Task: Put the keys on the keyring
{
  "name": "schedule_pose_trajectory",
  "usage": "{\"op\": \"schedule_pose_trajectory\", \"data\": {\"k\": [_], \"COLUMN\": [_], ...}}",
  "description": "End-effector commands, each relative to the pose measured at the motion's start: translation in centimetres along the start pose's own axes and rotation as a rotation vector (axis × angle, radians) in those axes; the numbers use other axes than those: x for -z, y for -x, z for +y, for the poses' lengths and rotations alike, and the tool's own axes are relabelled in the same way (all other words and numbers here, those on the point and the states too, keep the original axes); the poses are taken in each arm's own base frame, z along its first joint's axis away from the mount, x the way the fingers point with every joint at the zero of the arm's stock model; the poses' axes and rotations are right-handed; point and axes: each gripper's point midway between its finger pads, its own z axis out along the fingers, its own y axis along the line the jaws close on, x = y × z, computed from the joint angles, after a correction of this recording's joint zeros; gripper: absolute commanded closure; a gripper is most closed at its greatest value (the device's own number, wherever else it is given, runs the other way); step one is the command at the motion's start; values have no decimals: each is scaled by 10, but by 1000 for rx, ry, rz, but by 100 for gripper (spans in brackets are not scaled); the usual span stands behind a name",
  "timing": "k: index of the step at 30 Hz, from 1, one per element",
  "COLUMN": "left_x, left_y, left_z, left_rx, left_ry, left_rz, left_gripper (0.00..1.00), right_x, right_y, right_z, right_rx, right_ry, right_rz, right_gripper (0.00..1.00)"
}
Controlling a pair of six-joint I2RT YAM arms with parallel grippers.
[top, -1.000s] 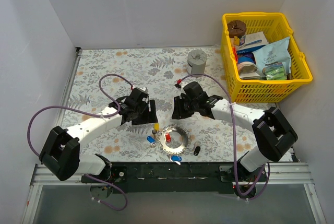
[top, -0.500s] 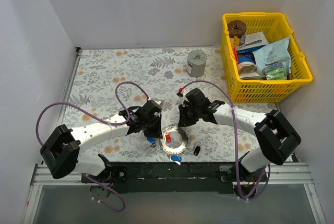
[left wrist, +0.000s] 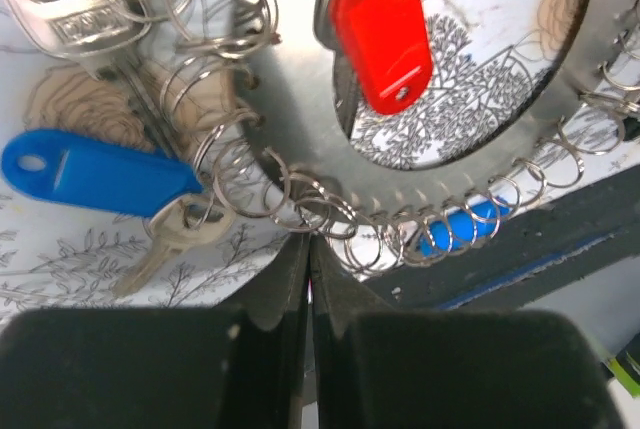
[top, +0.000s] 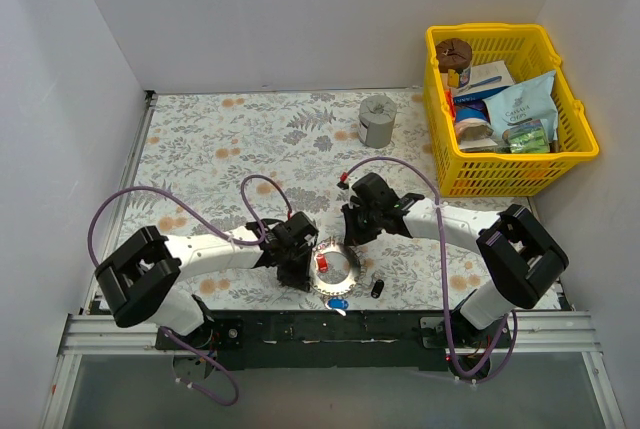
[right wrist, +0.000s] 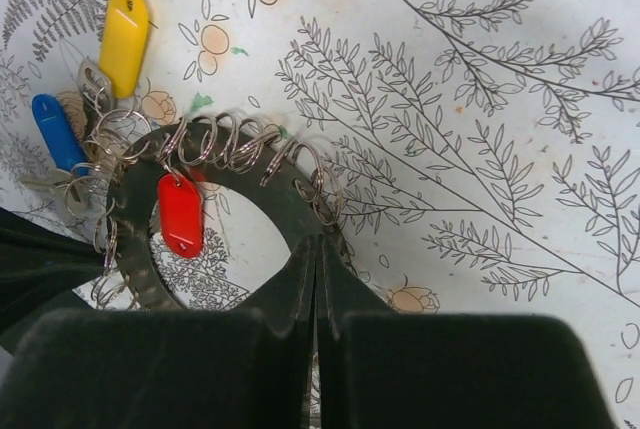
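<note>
While both arms are leaning inward over the bench (top: 200, 139), the keyring (top: 340, 275) is lying flat on the floral surface near the front edge, between the two end effectors. The left end effector (top: 305, 267) is sitting at the ring's left rim. In the left wrist view its fingers (left wrist: 430, 369) are pressing together with only a thin seam showing, and their tips are meeting the row of small wire loops along the rim. The right end effector (top: 347, 237) is hanging over the ring's far rim, its fingers (right wrist: 450, 369) likewise sitting pressed together above the dark band of the ring. Whether either pair is pinching a loop cannot be confirmed, because the fingers are covering the contact point.

A red-headed key (left wrist: 385, 34) is lying inside the ring's opening, its upper end sitting at a loop on the rim. A blue-headed key (left wrist: 95, 171), a silver key (left wrist: 75, 14) and a yellow-headed key (right wrist: 124, 39) are lying on the bench just outside the left rim, among tangled loops. A second blue key (top: 338, 302) is showing at the near rim. A black cylinder (top: 377, 288) is lying just right of the ring. A grey cup (top: 378, 119) and a yellow basket (top: 575, 109) are standing well apart, toward the far side.
</note>
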Motion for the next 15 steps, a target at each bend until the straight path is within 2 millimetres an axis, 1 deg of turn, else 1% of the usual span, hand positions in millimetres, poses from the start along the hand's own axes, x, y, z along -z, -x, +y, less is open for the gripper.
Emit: {"op": "schedule_pose_trajectory", "data": {"k": [1,4,6,7,8,9,10,11,12,15], "left_x": [-11,-19,-20,-22,-21,-21,-22,-23,-23,-27], "left_y": [-5,-2,7,4,14,21,21,24,29,38], "left_z": [5,15,22,30,31,39,45,48,48,52], "left_rx": [21,25,10,6,-3,-10,-17,-22,-18,6], "left_ry": [30,91,150,195,227,277,315,329,331,326], "left_rz": [27,26,-6,11,-19,-44,-33,-37,-42,-32], "left_gripper": [100,100,100,100,100,100,100,100,100,100], "right_x": [2,6,8,10,10,12,13,14,15,19], "right_y": [2,3,3,4,2,2,2,-1,0,-3], "right_z": [-8,-11,-14,-15,-17,-22,-24,-26,-35,-45], "right_rx": [17,16,16,14,16,16,15,15,17,23], "right_ry": [-55,-76,-95,-104,-114,-141,-153,-163,-213,-265], "right_rz": [-1,-11,-16,-21,-18,-22,-23,-11,-20,-11], "right_gripper": [99,99,99,99,99,99,99,99,99,99]}}
